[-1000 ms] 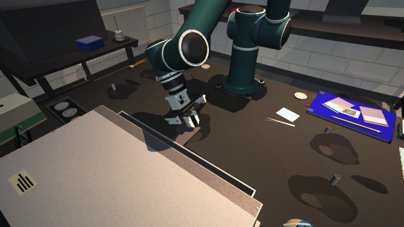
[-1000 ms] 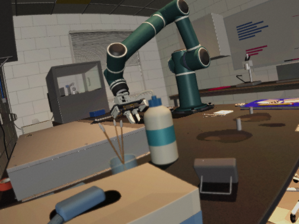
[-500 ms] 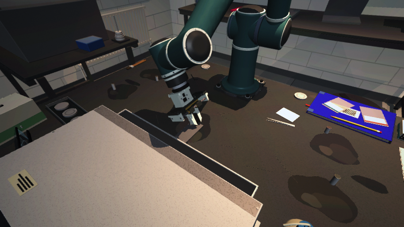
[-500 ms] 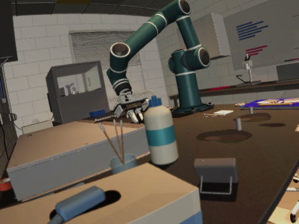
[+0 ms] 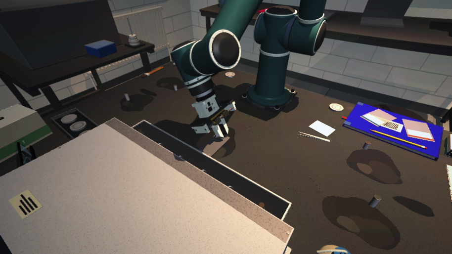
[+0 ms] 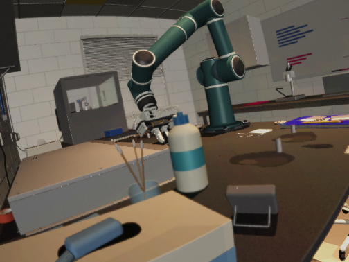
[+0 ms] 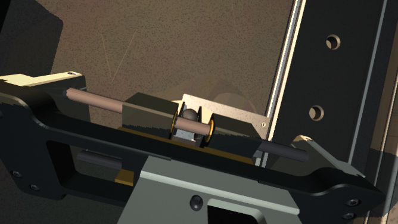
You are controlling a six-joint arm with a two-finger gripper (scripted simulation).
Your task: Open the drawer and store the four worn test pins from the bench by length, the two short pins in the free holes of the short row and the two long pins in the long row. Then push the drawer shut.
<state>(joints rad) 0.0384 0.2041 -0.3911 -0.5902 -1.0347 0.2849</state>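
The drawer (image 5: 215,170) stands partly pulled out of the tan cabinet (image 5: 126,196); most of its dark inside is hidden under the cabinet top. Holes (image 7: 316,113) show in its dark pin plate. The drawer's handle knob (image 7: 190,115) is gripped by my closed gripper (image 5: 219,131) at the drawer's front. Two pins (image 5: 366,145) (image 5: 375,201) stand upright on the bench to the right. Two more (image 5: 127,96) (image 5: 175,87) stand far left behind the arm.
A blue clipboard (image 5: 393,128) with papers and a pencil lies at the right. A white card (image 5: 321,128) and a ruler (image 5: 313,136) lie right of the gripper. A white bottle (image 6: 187,156) stands near the second side camera. The arm's base (image 5: 271,94) stands behind.
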